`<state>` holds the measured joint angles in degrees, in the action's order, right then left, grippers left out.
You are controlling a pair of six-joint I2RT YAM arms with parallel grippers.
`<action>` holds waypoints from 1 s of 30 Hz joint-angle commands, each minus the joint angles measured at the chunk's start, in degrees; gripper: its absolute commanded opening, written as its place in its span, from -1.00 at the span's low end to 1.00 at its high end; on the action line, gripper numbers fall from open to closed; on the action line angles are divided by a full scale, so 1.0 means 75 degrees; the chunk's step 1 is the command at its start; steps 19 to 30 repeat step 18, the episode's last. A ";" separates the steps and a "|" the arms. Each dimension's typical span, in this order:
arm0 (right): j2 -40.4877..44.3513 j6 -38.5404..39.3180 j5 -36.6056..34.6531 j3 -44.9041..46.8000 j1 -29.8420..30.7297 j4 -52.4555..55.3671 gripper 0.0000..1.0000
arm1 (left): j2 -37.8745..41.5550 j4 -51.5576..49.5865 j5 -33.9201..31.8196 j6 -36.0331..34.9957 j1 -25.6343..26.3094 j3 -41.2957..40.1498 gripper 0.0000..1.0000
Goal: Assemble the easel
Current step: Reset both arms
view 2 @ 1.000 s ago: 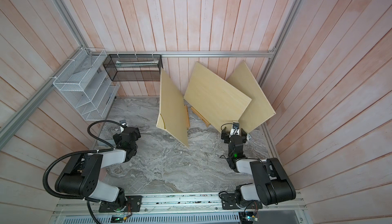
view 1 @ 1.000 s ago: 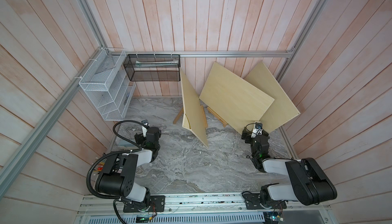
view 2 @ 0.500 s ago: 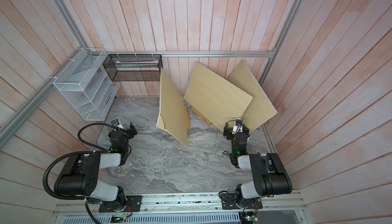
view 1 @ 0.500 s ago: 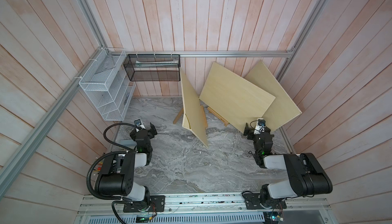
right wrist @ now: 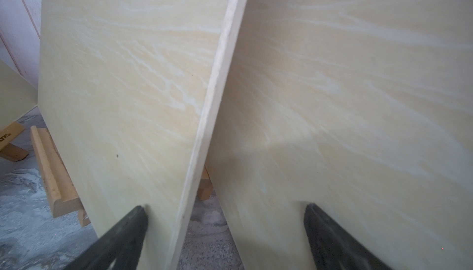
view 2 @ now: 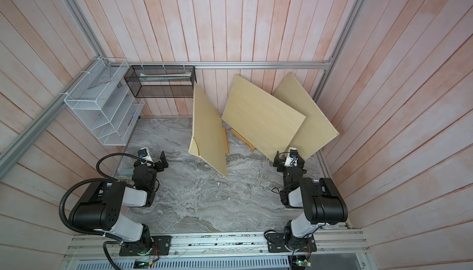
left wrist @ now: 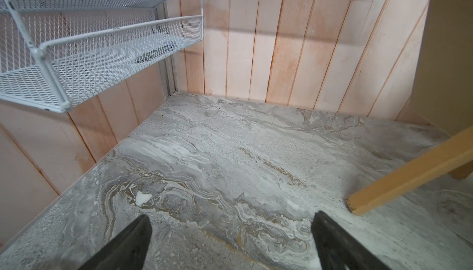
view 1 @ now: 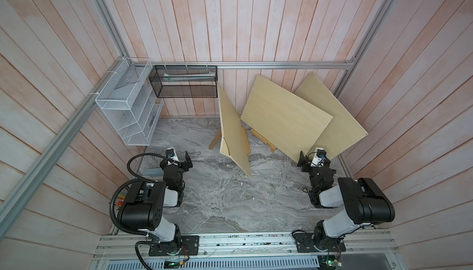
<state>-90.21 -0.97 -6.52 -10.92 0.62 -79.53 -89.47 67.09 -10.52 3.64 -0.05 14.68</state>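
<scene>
The marble tabletop [view 1: 225, 199] carries three pale boards leaning at the back: left board [view 1: 231, 128], middle board [view 1: 284, 117] and right board [view 1: 330, 112]. An easel leg [view 1: 213, 142] shows beneath the left board and an easel ledge [view 1: 263, 140] beneath the middle board. The left gripper [left wrist: 231, 217] and the right gripper [right wrist: 225, 210] both have their jaws apart and empty.

Left gripper [view 1: 178, 158], right gripper [view 1: 315, 159]: nearly level.
</scene>
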 commanded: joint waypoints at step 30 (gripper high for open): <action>0.0069 -0.0259 0.0804 -0.0126 -0.0535 0.0260 0.96 | -0.0077 0.0333 -0.0007 -0.0183 0.0045 0.0015 1.00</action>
